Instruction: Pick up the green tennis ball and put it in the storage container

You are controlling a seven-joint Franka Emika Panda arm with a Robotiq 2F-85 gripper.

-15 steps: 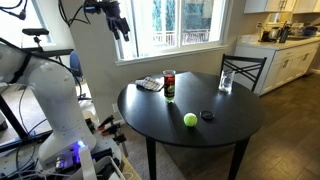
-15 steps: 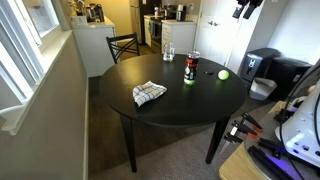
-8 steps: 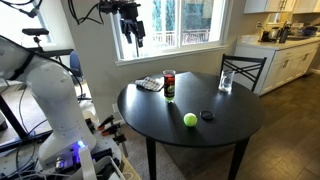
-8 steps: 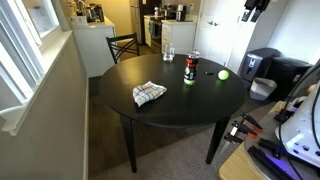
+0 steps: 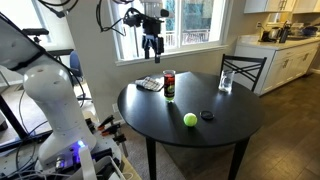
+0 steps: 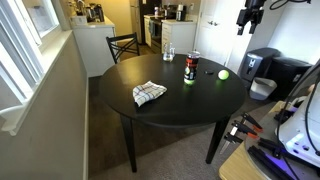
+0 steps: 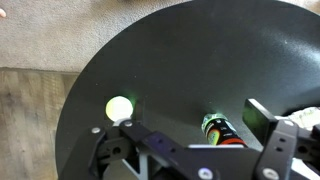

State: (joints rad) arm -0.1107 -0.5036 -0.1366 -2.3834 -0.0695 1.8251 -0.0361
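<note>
Gripper (image 5: 152,50) is high over the round matte-black table (image 5: 235,115), jaws apart and empty. The fuzzy yellow-green tennis ball (image 5: 190,119) sits on the table near its edge, well apart from the upright, narrow, red-banded cylindrical can (image 5: 169,84).

I am looking at a round black table (image 5: 150,110) that is carrying five things. The green tennis ball (image 5: 190,119) is sitting near the rim, and a small flat black disc (image 5: 207,115) is lying just beside it without touching. The storage container (image 5: 169,84) is standing upright farther in, with a checkered cloth (image 5: 149,84) lying crumpled near it. A clear glass (image 5: 226,82) is standing near the rim, well apart from the rest.
</note>
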